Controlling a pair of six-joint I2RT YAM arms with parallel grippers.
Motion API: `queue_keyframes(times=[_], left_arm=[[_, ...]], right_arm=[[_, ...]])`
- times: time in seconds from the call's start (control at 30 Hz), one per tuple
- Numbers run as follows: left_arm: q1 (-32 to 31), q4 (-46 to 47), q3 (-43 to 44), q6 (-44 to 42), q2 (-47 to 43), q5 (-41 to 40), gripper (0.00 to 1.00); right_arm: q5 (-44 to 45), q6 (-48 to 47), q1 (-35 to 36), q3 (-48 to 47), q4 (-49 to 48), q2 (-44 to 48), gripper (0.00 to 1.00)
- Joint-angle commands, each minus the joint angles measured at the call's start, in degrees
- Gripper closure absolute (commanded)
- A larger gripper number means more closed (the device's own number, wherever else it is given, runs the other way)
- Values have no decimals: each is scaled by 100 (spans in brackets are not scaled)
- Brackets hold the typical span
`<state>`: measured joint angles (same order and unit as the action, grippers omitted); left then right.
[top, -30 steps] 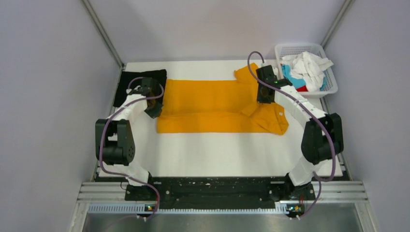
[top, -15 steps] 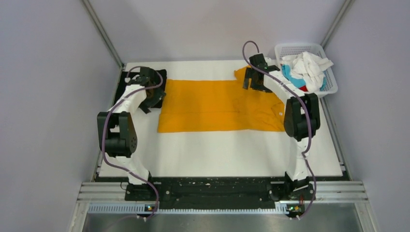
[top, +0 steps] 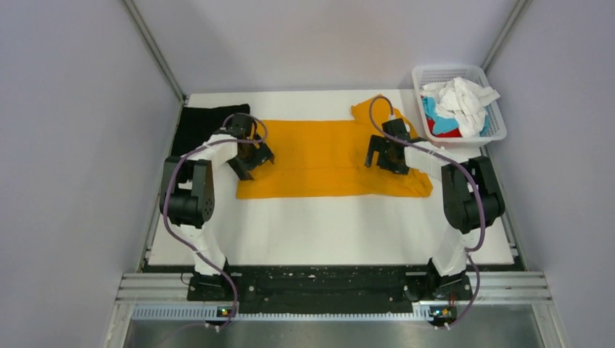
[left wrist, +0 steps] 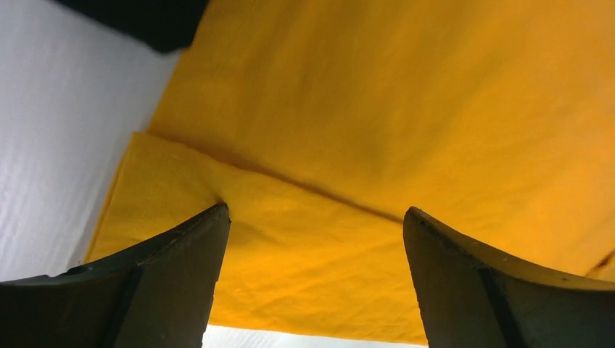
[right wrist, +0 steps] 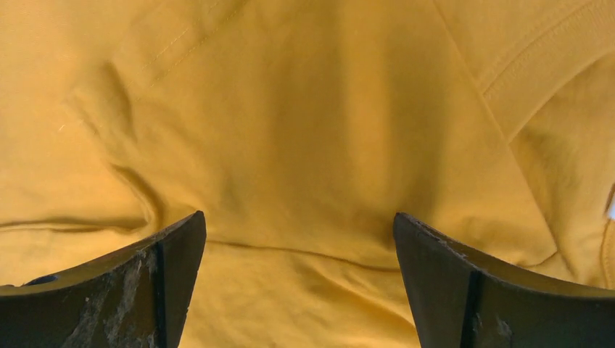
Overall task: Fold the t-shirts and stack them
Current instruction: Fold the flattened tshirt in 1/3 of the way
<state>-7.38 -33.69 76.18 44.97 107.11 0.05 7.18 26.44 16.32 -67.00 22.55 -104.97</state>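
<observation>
Left gripper (left wrist: 315,212), right gripper (right wrist: 299,214) gape over orange t-shirt (top: 319,156), maybe touching.

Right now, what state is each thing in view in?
mustard-orange t-shirt: flat, near edge folded over, not held.
black t-shirt: flat, far-left corner.
white t-shirt: crumpled in the basket.
light-blue t-shirt: crumpled, partly under it.
red t-shirt: crumpled, partly under it.
left gripper: open above mustard-orange t-shirt.
right gripper: open above mustard-orange t-shirt.

The top external camera is looking down from above and behind the arm bases, taking in the whole white surface (top: 326,225) around the mustard-orange t-shirt (top: 319,156). Each wrist camera is looking past its own fingers (left wrist: 167,283), very close above that shirt. The left one is covering the shirt's left end and the right one its collar end.
</observation>
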Motion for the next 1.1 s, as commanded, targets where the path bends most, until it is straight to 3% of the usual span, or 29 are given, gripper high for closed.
queue_keyframes(times=[0.0, 0.2, 0.37, 0.53, 0.6, 0.7, 0.83, 1.07], left_arm=[[-80, 372, -693, 29, -21, 243, 6], [-136, 601, -2364, 156, -893, 379, 7], [-146, 545, -3750, 453, -2104, 282, 7], [-174, 439, -4773, 722, -3309, 449, 7], [-211, 424, -5028, 719, -3795, 478, 2], [-236, 394, -5219, 932, -4563, 577, 1], [-247, -634, -5026, 996, -5096, -228, 1], [-247, -576, -4486, 831, -5215, -344, 1]], right_arm=[[-313, 321, -28, 787, -425, 512, 1], [-374, 493, 48, 2162, -454, 1563, 1], [-132, 937, 541, 3022, -87, 2631, 1], [-165, 1627, 862, 3751, 166, 3756, 2], [-238, 1746, 921, 3961, 227, 4076, 2], [-278, 1786, 950, 4174, 260, 4395, 2], [-181, 1804, 961, 4218, 392, 4741, 2], [-110, 1425, 966, 3519, 465, 5030, 1]])
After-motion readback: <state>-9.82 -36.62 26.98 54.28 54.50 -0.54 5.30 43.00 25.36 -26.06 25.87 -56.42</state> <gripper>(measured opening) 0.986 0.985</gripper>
